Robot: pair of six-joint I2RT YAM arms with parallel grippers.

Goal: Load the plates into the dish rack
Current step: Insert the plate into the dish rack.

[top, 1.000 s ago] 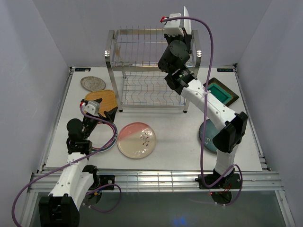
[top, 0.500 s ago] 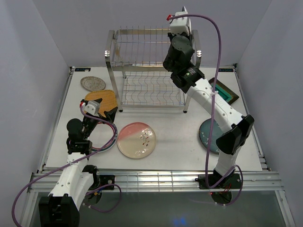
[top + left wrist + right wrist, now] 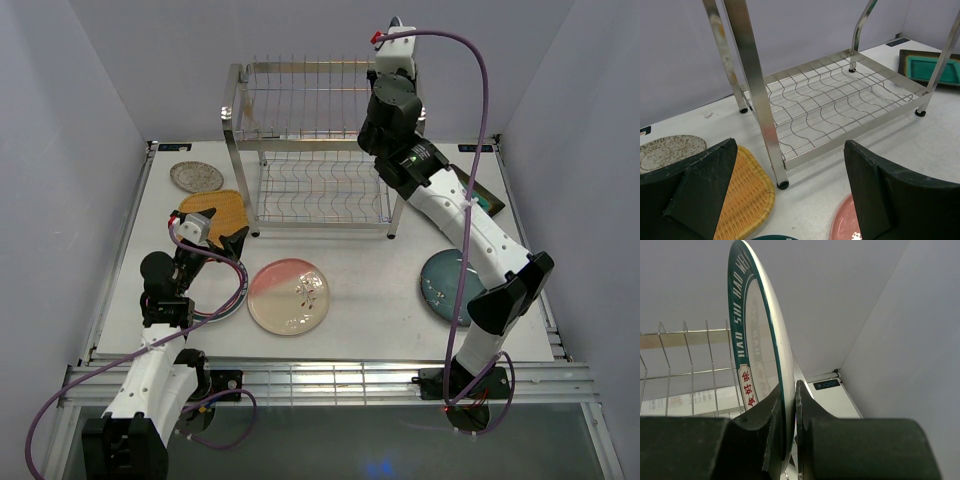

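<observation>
- Now, from above, the right arm (image 3: 440,200) has swung right and back within the last second. Its wrist stands by the right rear post of the rack (image 3: 310,140), still over the top tier.
- That swing bares the dark plate (image 3: 448,285) on the worktop (image 3: 370,300) and covers all but a sliver of the brown plate (image 3: 487,198).
- My guess is that it is lining up on the top tier's right end. No plate sits in the rack yet.
- What this arm carries is hidden behind its own wrist here.
- The left arm has not moved. The left claw (image 3: 210,232) is spread and empty over the near edge of the yellow plate (image 3: 228,205).
- The grey plate (image 3: 196,176) and pink plate (image 3: 289,295) lie flat. One more plate is partly hidden under the left arm.
- From the left wrist, the two fingers stand wide apart with nothing between them, and the rack's lower shelf is bare.
- The yellow, grey and pink plates are cut off at the frame's edge, and the top tier is out of view.
- From the right wrist, the right claw (image 3: 787,405) pinches the green-rimmed plate (image 3: 760,340) at its lower rim, upright on edge.
- The top tier's wires show behind it on the left. The fingers hide the plate's bottom edge, so I cannot tell whether it hangs over a slot.
</observation>
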